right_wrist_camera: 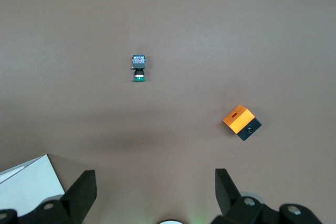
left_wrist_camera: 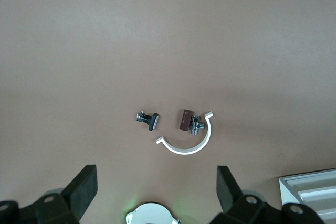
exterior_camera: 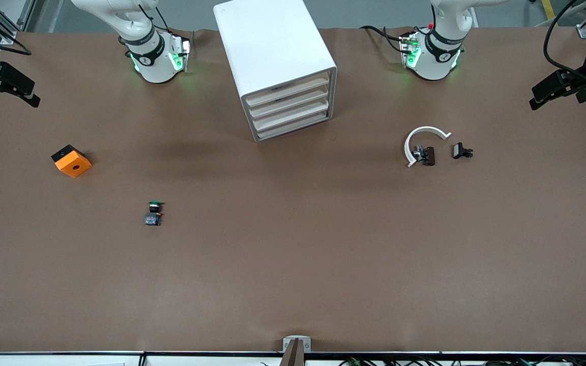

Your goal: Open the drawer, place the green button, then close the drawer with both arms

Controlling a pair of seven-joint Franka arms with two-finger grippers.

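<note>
The white cabinet (exterior_camera: 277, 56) stands at the robots' edge of the table, between the two bases; all the beige drawer fronts (exterior_camera: 289, 108) are shut. The button (exterior_camera: 153, 212) with its green cap lies on the brown table toward the right arm's end, nearer the front camera than the cabinet; it also shows in the right wrist view (right_wrist_camera: 138, 67). My right gripper (right_wrist_camera: 156, 184) is open and empty, high over the table near its base. My left gripper (left_wrist_camera: 157, 182) is open and empty, high over its own end. Both arms wait.
An orange cube (exterior_camera: 71, 161) with a round hole lies toward the right arm's end and shows in the right wrist view (right_wrist_camera: 241, 123). A white curved band (exterior_camera: 422, 142) with small black-brown pieces (exterior_camera: 462, 151) lies toward the left arm's end. A cabinet corner (left_wrist_camera: 310, 187) shows in the left wrist view.
</note>
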